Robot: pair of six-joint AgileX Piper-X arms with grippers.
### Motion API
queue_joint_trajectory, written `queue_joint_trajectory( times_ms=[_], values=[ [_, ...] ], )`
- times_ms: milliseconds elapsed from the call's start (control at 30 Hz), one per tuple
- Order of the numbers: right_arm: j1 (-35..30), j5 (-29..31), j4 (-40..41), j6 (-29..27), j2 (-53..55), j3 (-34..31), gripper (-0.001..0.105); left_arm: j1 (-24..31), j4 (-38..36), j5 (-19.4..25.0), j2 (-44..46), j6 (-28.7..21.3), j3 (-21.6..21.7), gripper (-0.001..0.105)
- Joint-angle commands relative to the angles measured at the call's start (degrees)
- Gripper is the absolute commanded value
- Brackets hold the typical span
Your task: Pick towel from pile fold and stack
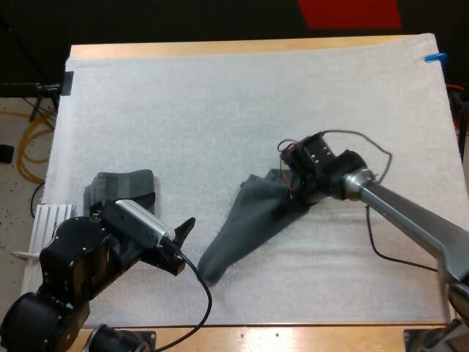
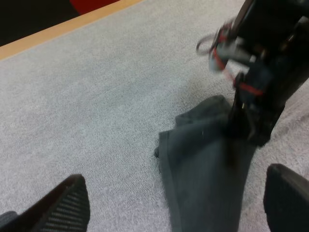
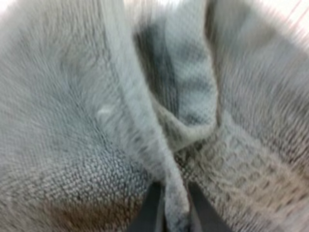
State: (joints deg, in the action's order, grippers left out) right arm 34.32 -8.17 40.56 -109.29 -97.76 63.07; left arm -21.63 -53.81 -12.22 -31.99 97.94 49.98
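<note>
A dark grey-green towel [image 1: 245, 220] lies stretched in a long, rumpled shape across the middle of the white mat [image 1: 220, 110]. My right gripper [image 1: 294, 192] is shut on its far right end; in the right wrist view its black fingertips [image 3: 153, 212] pinch a raised fold of the towel [image 3: 96, 121]. My left gripper [image 1: 183, 246] hovers open just left of the towel's near end. In the left wrist view its fingers [image 2: 72, 203] stand wide apart, short of the towel [image 2: 207, 164], with the right gripper [image 2: 260, 96] beyond. A second dark towel [image 1: 123, 185] sits folded behind my left arm.
A white ribbed rack [image 1: 51, 220] sits at the mat's left edge beside my left arm. The wooden table edge [image 1: 242, 47] runs along the far side. Bare mat stretches across the back half and the near right.
</note>
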Motion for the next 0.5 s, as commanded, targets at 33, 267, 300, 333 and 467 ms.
queue_joint_trajectory(
  times_ms=[33,267,300,333,467],
  values=[
    [-0.2,2.9,-1.5,-0.6,4.4,0.3,0.001,-0.2,0.1,-0.1,-0.1,0.4,0.3,0.072],
    [-0.2,19.5,-15.6,-0.7,16.3,0.3,0.001,-0.2,0.1,-0.1,-0.1,0.4,0.3,0.072],
    [-0.2,23.1,-17.8,-0.9,17.4,0.3,0.001,-0.2,0.1,-0.1,-0.1,0.4,0.3,0.072],
    [-0.2,26.3,-19.3,-1.3,18.3,0.3,0.001,-0.2,0.1,-0.1,-0.1,0.4,0.3,0.072],
    [-0.2,37.2,-24.4,-4.9,20.1,0.3,0.001,-0.2,0.1,-0.1,-0.1,0.4,0.3,0.072]
  ],
)
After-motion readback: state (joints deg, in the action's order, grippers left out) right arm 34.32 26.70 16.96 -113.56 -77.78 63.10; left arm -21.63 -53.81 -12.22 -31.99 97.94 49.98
